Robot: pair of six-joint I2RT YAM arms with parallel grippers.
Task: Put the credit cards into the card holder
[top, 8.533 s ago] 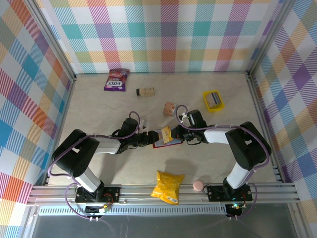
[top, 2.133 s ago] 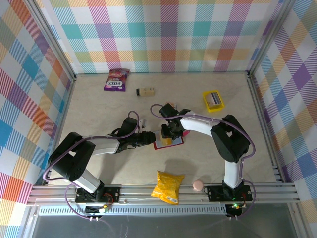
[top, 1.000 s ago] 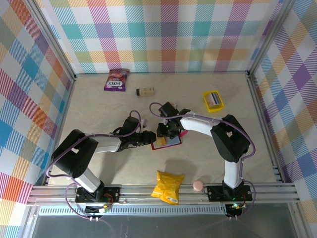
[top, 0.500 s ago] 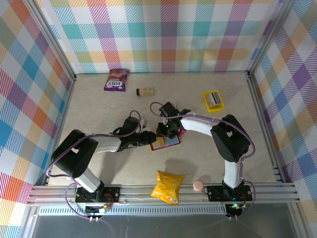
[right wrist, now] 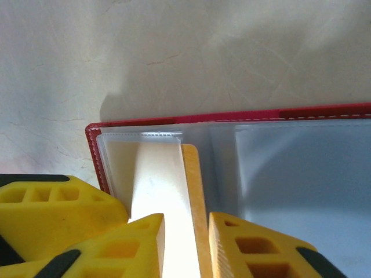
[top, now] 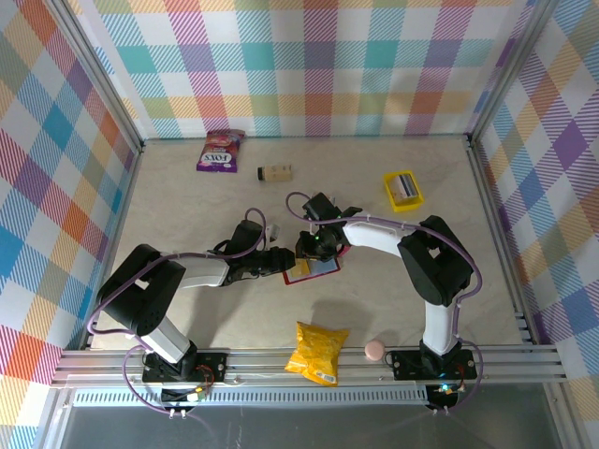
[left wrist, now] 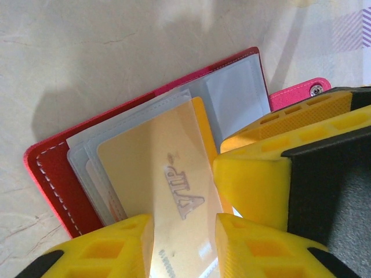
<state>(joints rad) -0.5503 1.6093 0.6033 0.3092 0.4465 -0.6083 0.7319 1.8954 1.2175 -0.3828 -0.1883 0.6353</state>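
Our right end effector (right wrist: 185,223) is part open over the yellow plastic credit card (right wrist: 156,179), whose front lies inside the red folding card holder (right wrist: 232,116) just ahead. We judge the card light, stiff and slick, best held by its rear edge. The left end effector (left wrist: 182,226) is narrowly parted, and we cannot tell its hold.

Beige marbled table (top: 187,206); checked walls around it. Purple snack packet (top: 221,150) at far left; small beige box (top: 275,172) near it; yellow tray (top: 403,190) far right; yellow crisp bag (top: 318,352) at near edge; pink round object (top: 374,350) just beside it.
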